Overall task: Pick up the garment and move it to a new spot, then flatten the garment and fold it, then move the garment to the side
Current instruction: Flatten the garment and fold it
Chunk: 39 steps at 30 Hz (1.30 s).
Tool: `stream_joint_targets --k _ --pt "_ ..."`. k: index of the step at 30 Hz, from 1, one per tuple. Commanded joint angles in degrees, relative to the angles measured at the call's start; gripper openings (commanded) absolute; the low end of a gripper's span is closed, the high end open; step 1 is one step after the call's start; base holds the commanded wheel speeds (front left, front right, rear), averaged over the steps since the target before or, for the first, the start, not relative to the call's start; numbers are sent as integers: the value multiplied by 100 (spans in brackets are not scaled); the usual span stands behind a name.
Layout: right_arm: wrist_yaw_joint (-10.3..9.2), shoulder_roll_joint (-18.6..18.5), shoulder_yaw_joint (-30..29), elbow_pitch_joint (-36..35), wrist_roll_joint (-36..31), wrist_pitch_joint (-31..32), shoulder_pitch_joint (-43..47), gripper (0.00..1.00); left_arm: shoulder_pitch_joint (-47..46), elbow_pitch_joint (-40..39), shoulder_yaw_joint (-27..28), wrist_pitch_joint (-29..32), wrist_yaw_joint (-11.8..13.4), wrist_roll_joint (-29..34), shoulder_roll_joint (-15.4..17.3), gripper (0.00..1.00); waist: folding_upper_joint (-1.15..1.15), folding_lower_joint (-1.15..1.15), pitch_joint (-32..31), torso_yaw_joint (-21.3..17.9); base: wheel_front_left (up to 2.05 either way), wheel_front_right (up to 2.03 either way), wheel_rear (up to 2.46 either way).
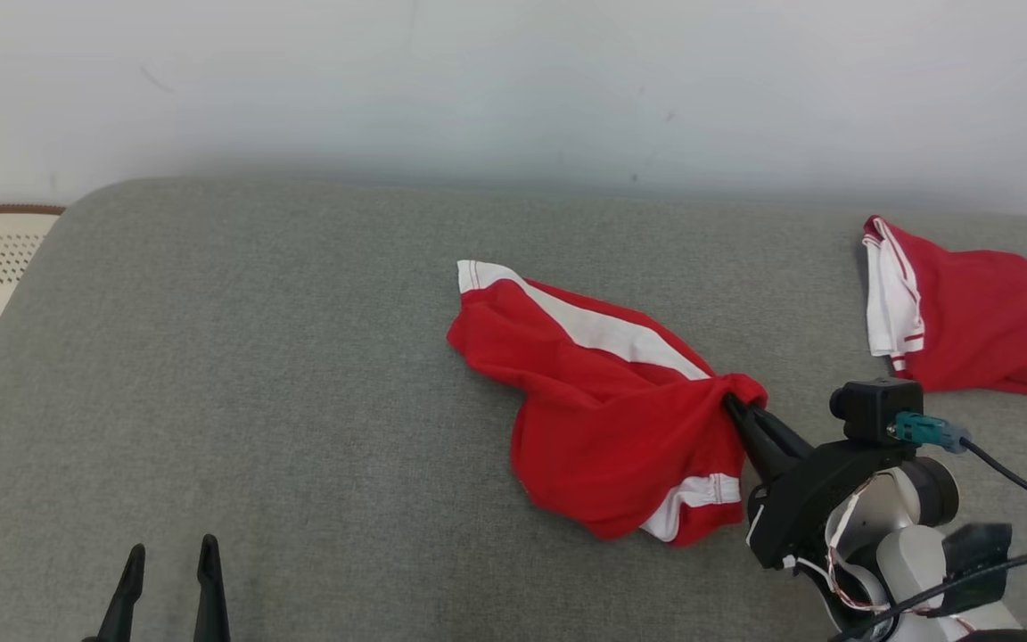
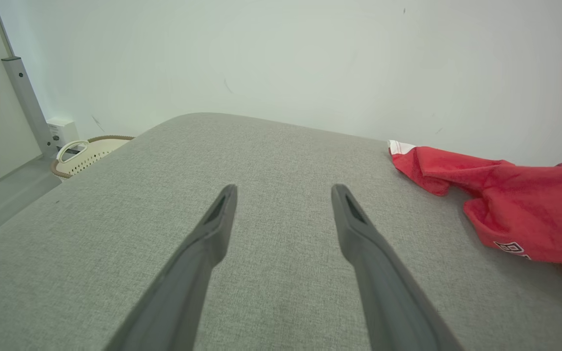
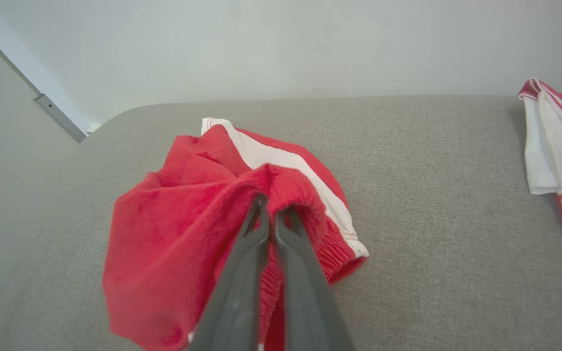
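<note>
My right claw (image 1: 733, 404) grips bunched red-and-white shorts (image 1: 603, 419), perhaps by the waistband (image 3: 305, 202), on a grey cushion (image 1: 255, 357); my left claw (image 1: 171, 550) hangs apart, spread wide

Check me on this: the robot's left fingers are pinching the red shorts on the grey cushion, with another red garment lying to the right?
No: the right fingers pinch the red shorts, as the right wrist view shows; the left fingers hang open. The rest stands.
</note>
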Motion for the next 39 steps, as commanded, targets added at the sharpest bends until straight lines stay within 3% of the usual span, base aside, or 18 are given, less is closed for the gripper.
stream_joint_targets --k 1,5,6,7,8,14,24,28,39 --pt "-6 -38 3 259 22 -93 -130 0 -73 26 6 -27 -17 38 -12 100 0 0 57 83 0 0 0" --pt "-6 -18 108 810 81 -169 -274 0 -76 52 33 -27 -47 59 -24 100 0 0 71 104 0 0 0" --pt "-6 -27 149 910 60 -141 -304 11 -69 55 42 -27 -37 67 -35 100 0 0 69 98 0 0 0" --pt "-6 -10 174 959 70 -196 -345 49 -60 58 51 -27 -32 75 -44 100 0 0 69 85 0 0 0" --pt "-6 25 191 1007 132 -223 -354 100 -51 63 61 -27 -26 84 -52 100 0 0 68 64 0 0 0" --pt "-6 -58 194 892 160 -493 -140 100 7 77 102 -27 -45 98 -96 100 0 0 17 -128 0 0 0" --pt "-6 -125 -177 -152 -37 -588 530 100 -3 3 154 -27 -97 157 -133 100 0 0 79 -439 0 0 0" --pt "-6 -39 -375 -528 -224 -586 746 100 -42 0 156 -27 -126 182 -138 100 0 0 108 -488 0 0 0" --pt "-6 327 -819 -990 -779 -1379 1160 100 -17 32 115 -27 -166 222 -157 100 0 0 15 -534 0 0 0"
